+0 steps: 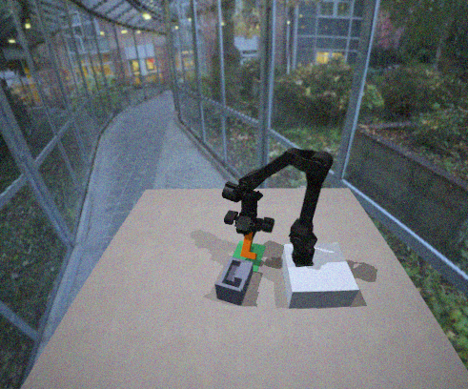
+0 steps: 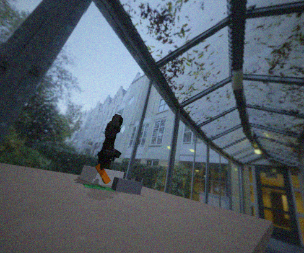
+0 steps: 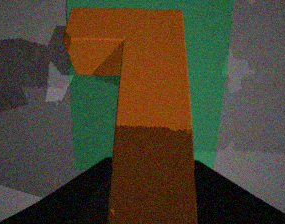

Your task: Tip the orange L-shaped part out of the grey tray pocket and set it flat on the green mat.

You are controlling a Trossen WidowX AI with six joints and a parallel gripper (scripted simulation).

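The orange L-shaped part [image 1: 247,247] [image 2: 103,174] [image 3: 154,85] hangs steeply tilted, its L-shaped end lowest, above the green mat. My gripper [image 1: 249,234] [image 2: 99,166] [image 3: 151,168] is shut on its upper, straight end. In the exterior view a small gap shows between the part's low end and the mat. The green mat [image 1: 258,250] [image 2: 91,186] [image 3: 210,90] lies flat on the table beside the tray. The grey tray [image 1: 230,294] [image 2: 129,186] stands nearest the top camera, its pocket empty and dark.
The white base block [image 1: 322,281] [image 2: 89,172] carries the arm and stands right of the mat and tray in the top view. The tray's wall rises above the mat's level close to the part's low end. The brown table top [image 1: 165,305] lies under everything.
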